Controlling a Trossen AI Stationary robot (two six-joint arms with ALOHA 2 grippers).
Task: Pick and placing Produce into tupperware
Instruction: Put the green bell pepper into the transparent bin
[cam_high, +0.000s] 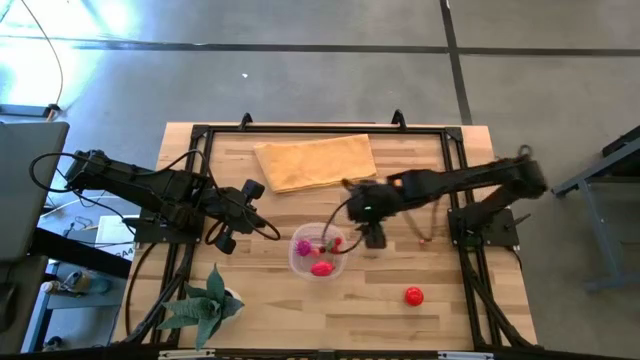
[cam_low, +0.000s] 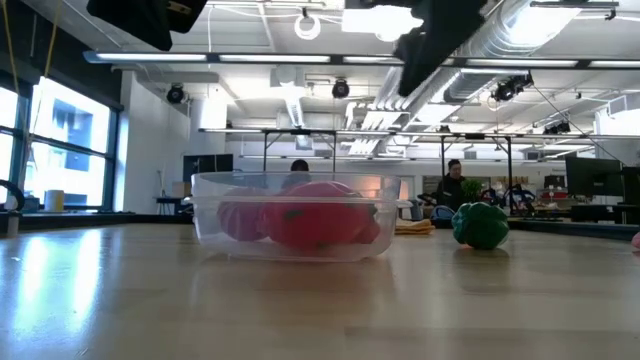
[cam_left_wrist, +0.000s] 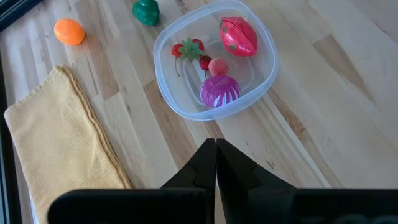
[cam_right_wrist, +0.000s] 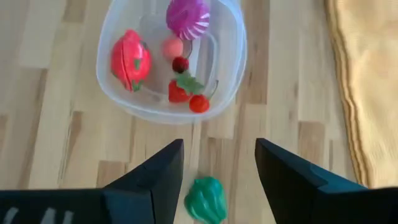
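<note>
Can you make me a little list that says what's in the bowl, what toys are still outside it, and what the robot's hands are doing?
In bowl: red fruit, pink ball, cherries
On table outside: green pepper, orange, red toy
Right gripper: open, empty, above the green pepper beside the bowl
Left gripper: shut, empty, waiting beside the bowl
Also on table: cloth, plant
</note>
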